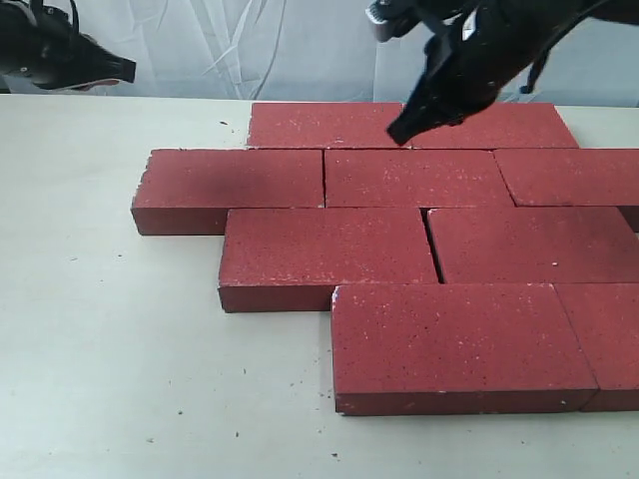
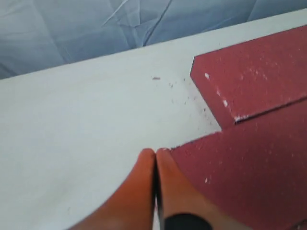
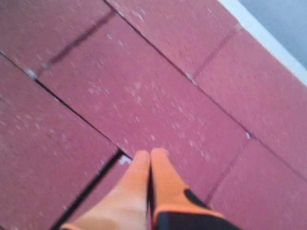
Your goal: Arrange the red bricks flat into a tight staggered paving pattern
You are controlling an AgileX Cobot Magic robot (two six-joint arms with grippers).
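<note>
**Left arm** [image 1: 55,55]: black glossy casing, bulky, narrowing to a pointed snout; sits far to the left of the right gripper [image 1: 396,132].

**Left gripper** [image 2: 154,153]: two smooth orange fingers [image 2: 134,196] with rounded, tapering tips that meet along a thin dark seam. One finger carries a black patch [image 2: 184,221].

**Right arm** [image 1: 479,55]: black angular casing, tapering down to the right gripper. A pale grey fitting [image 1: 379,15] sits above the right gripper, and a thin dark cable [image 1: 537,72] hangs behind it.

**Right gripper**: looks dark from outside. The wrist view shows matching orange fingers [image 3: 129,191] with the same seam, and black trim [image 3: 192,218] behind the tips.
</note>
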